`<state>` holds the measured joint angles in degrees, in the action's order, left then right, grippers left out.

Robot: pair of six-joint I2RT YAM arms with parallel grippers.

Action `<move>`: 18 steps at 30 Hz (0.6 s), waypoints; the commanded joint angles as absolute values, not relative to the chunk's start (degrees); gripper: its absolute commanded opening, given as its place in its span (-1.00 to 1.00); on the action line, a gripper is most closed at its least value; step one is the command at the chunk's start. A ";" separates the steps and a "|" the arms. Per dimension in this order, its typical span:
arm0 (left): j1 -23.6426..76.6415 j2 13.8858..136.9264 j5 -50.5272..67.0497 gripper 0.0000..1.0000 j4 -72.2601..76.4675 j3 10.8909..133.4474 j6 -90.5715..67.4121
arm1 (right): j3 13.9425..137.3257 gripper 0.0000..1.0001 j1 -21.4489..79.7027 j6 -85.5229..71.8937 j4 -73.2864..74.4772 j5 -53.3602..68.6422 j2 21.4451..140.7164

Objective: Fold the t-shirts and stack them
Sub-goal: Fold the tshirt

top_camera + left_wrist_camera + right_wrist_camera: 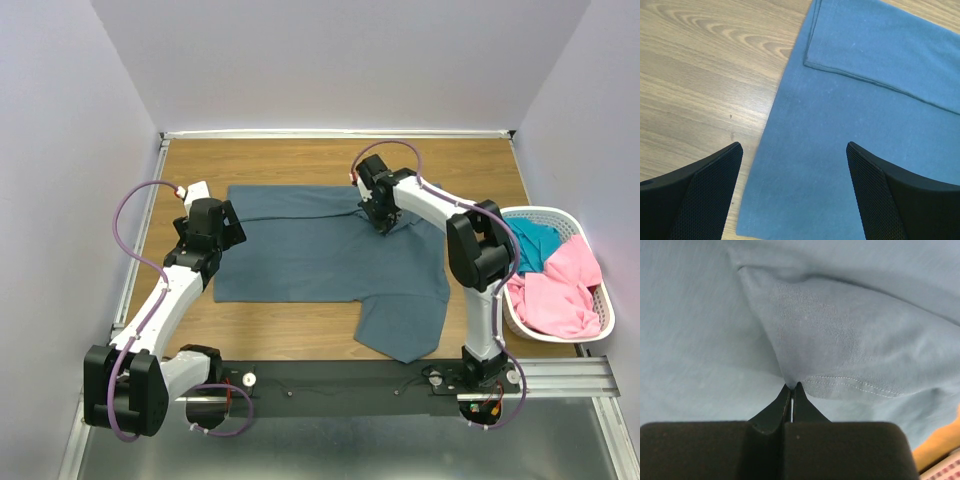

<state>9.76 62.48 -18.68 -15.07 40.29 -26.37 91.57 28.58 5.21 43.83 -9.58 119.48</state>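
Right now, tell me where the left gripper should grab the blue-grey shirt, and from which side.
Pinch the blue-grey shirt at its flat left edge, coming down from the bare table side. The open left gripper straddles that free edge.

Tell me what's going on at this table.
A slate blue-grey t-shirt lies spread on the table. The right gripper is shut on a pinch of its cloth near the far right side; the left gripper hangs open over its left edge. A pink t-shirt and a teal t-shirt sit in the basket.
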 commanded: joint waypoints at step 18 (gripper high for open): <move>13.79 64.77 -7.21 0.86 -12.13 40.60 -26.63 | 99.06 -0.23 29.44 -8.17 50.55 10.38 117.69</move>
<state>11.09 63.88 -12.43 -13.67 40.29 -26.04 98.08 28.93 -6.20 52.99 5.28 119.98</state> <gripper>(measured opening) 0.926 0.334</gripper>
